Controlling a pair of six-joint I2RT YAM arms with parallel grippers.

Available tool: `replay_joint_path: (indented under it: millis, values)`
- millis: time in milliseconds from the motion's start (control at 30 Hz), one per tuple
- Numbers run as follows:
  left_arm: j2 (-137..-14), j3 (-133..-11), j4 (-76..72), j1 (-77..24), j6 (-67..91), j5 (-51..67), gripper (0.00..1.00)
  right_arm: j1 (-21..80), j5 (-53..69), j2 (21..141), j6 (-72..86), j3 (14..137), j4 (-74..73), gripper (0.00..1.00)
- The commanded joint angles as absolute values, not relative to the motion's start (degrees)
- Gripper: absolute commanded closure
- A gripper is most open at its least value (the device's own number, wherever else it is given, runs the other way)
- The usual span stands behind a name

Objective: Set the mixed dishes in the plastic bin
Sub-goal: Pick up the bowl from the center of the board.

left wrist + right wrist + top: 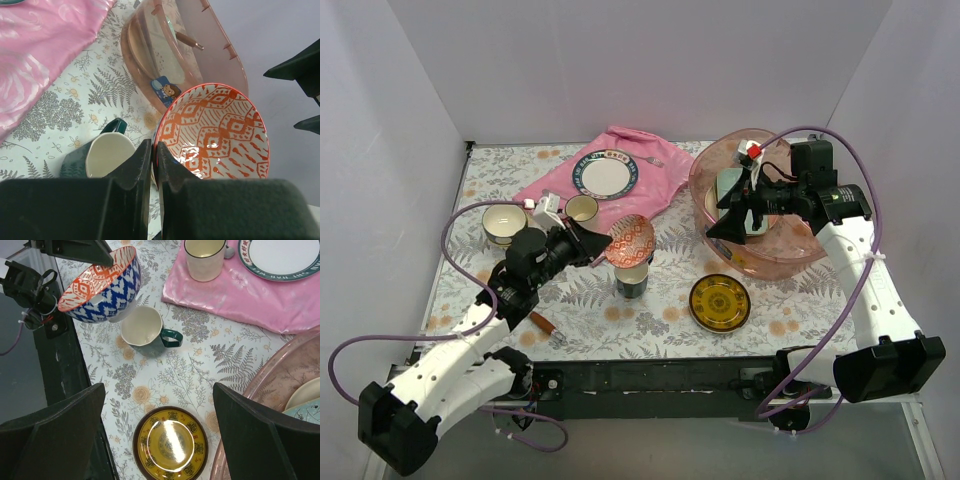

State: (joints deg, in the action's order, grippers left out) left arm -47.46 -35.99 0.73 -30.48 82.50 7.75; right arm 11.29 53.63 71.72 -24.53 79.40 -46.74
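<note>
My left gripper (595, 245) (154, 155) is shut on the rim of a patterned bowl (630, 241) (215, 132) (100, 285), orange inside and blue outside. It holds the bowl tilted in the air above the dark mug (633, 283) (102, 155) (145, 332). The pink plastic bin (692, 180) (220, 55) (280, 375) stands at the right with a pale green tray (730, 185) inside. My right gripper (728, 212) (160, 432) is open and empty over the bin's near left side. The yellow dark-rimmed plate (720, 302) (170, 442) lies on the table in front of the bin.
A pink cloth (650, 170) (250, 295) at the back holds a green-rimmed plate (605, 175) (280, 255) and a cream cup (582, 209) (204, 257). A cream bowl (505, 222) stands at the left. A wooden-handled spatula (545, 323) lies near my left arm.
</note>
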Motion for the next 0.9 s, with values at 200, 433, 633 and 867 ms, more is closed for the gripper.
replay_joint_path:
  millis: [200, 433, 633, 867]
  values:
    - [-48.7, -36.2, -5.3, -38.1, 82.4, -3.1, 1.00, 11.6, 51.2, 70.2, -17.3, 81.1, -44.6, 0.04]
    - [-50.4, -36.6, -6.4, -42.3, 82.2, -6.8, 1.00, 11.6, 50.6, 68.5, -13.2, 78.5, -41.8, 0.03]
    - [-52.7, -37.5, -7.1, -46.0, 81.4, -10.5, 1.00, 11.6, 49.4, 67.5, -8.9, 77.2, -39.1, 0.02]
    - [-55.2, -38.4, -8.4, -49.3, 80.9, -13.6, 1.00, 11.6, 46.5, 66.4, -6.7, 75.2, -37.4, 0.02]
